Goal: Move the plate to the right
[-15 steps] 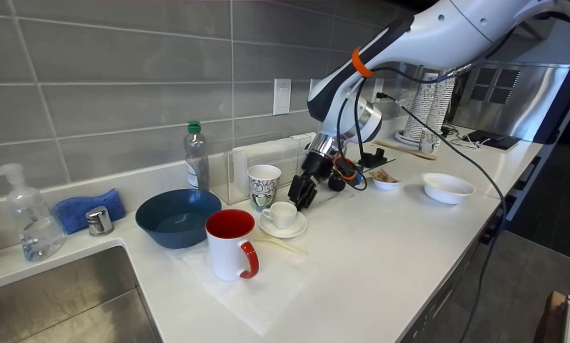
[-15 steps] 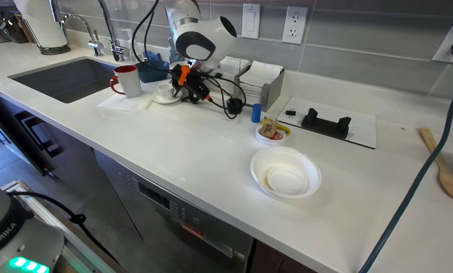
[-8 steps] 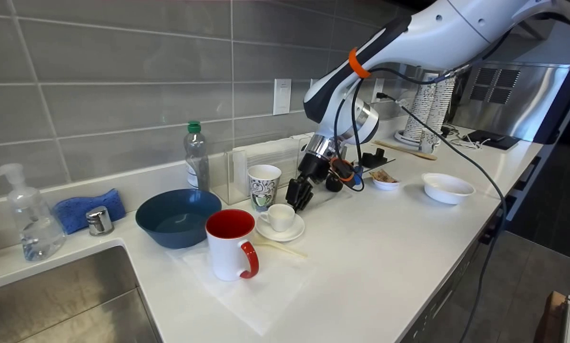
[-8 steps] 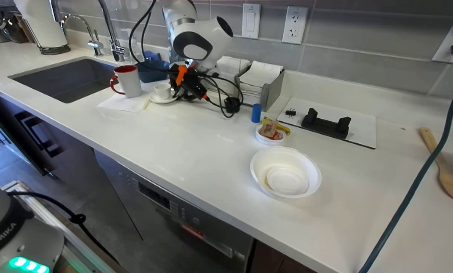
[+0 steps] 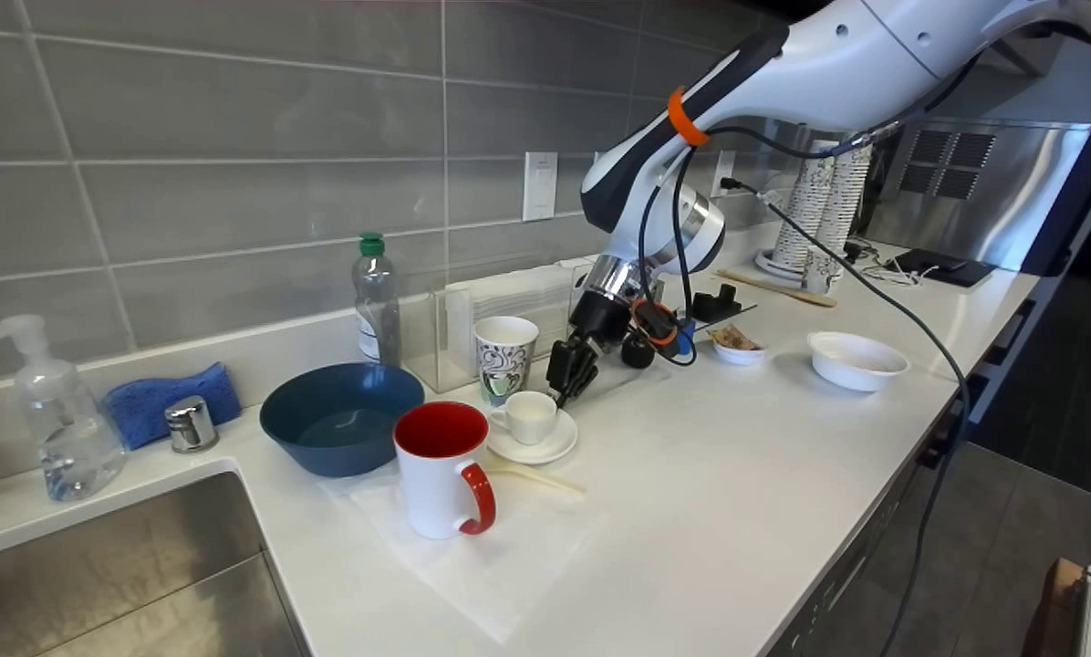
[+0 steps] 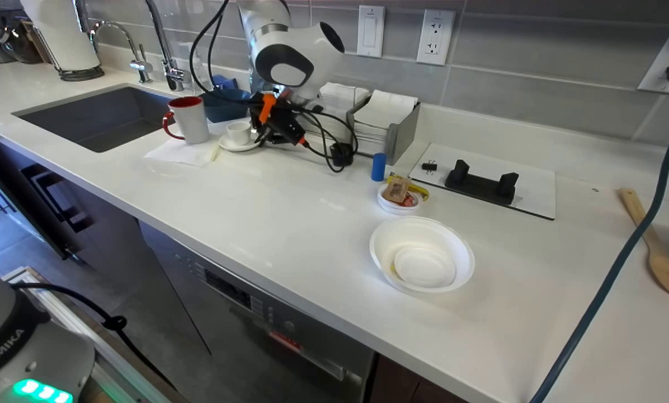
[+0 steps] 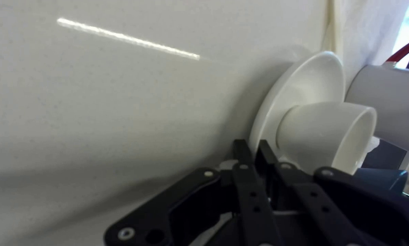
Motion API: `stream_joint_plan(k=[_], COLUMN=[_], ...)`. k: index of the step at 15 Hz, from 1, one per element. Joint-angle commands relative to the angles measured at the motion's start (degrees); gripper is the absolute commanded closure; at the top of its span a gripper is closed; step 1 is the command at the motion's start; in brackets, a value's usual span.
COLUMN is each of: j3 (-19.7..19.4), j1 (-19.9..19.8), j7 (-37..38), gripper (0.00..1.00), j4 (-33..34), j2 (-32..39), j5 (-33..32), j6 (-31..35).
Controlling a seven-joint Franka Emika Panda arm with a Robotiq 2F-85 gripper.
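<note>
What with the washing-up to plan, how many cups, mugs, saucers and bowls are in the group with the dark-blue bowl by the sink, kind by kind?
Cups: 2 (small white cup, patterned cup)
Mugs: 1 (red-and-white mug)
Saucers: 1 (white saucer, under the small white cup)
Bowls: 1 (dark-blue bowl)
Total: 5

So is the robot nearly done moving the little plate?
Done: the claw grips the saucer by its rim.
In hand: that saucer, with the espresso cup sitting on it.
To do, I think: moving it right, away from the nearby red-handled mug, then letting go.
</note>
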Motion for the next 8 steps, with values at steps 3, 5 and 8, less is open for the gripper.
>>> stream_joint_plan(k=[3,5,8], j3=[0.6,0.5,0.3], j1=[-2.4,-3.1,-3.9], j7=[-3.3,-5.1,-8.1], gripper=[0.98,0.98,0.98], j4=[-1.6,-3.8,-6.8], j2=[-1.0,-2.8,-5.1], j5=[2.7,4.1,6.4], j6=[-2.1,-2.4,-3.0])
